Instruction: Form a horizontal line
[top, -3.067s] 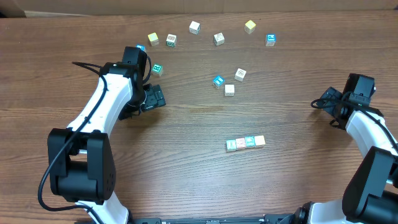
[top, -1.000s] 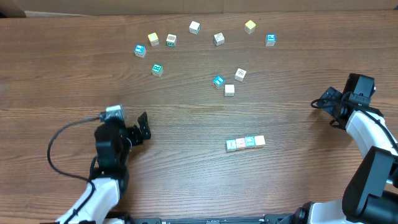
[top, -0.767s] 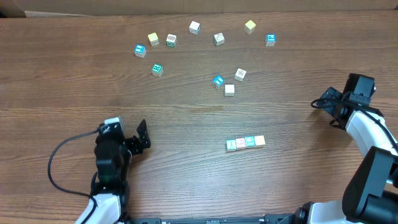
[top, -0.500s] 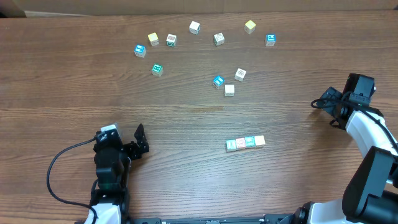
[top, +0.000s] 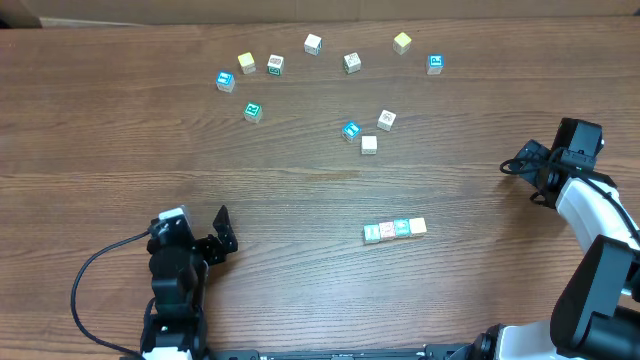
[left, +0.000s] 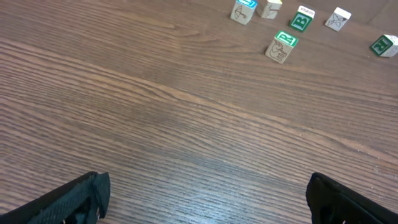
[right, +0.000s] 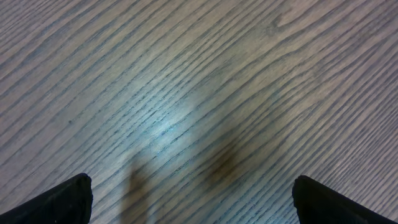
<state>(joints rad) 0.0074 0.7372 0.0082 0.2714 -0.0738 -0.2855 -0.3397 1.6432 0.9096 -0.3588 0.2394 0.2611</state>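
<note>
Pulling back toward the near-left corner of the brown wood-grain tabletop (top: 300, 200), the black-and-white left arm (top: 172, 275) is now sitting well clear of everything, its jaws spread wide and empty. The matching right arm (top: 590, 205) is waiting at the right edge, jaws likewise open on nothing. We are judging the horizontal line (top: 395, 229), a short row of four tiny touching wooden cubes, as finished. It is lying near-right of centre, its long axis running left to right and its right end tipping slightly away. Only parking seems left. Small loose wooden cubes (top: 350, 130) are lying scattered farther back.
</note>
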